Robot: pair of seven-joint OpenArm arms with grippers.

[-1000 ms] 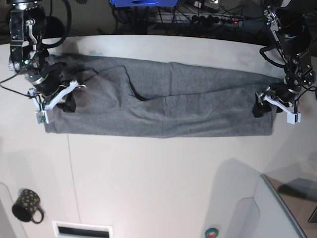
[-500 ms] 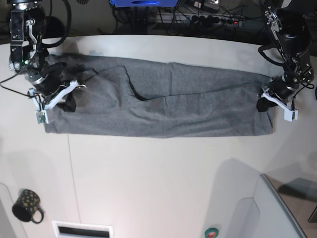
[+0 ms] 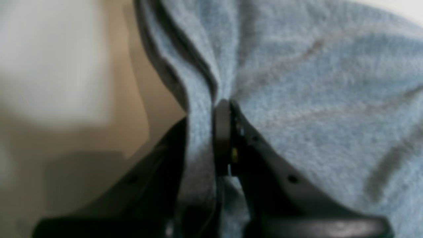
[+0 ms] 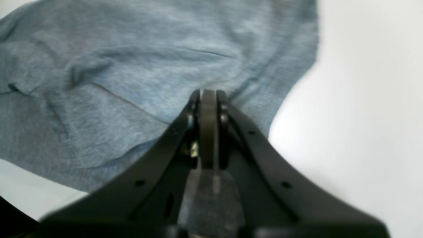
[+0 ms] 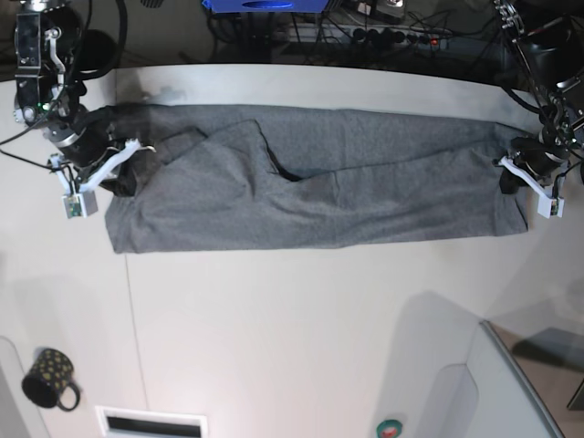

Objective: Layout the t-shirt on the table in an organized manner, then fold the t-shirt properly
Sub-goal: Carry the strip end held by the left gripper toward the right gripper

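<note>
shirt (image 5: 319,192) lies as a long band along the table's (image 5: 292,328) far edge, one arm at each end; left jaws (image 3: 205,132) pinch cloth, right jaws (image 4: 207,99) are empty.

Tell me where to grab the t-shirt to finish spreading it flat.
Grip the t-shirt at its two short ends, coming in from the sides. It lies as a long band across the table; the left gripper already pinches one of those ends.
</note>
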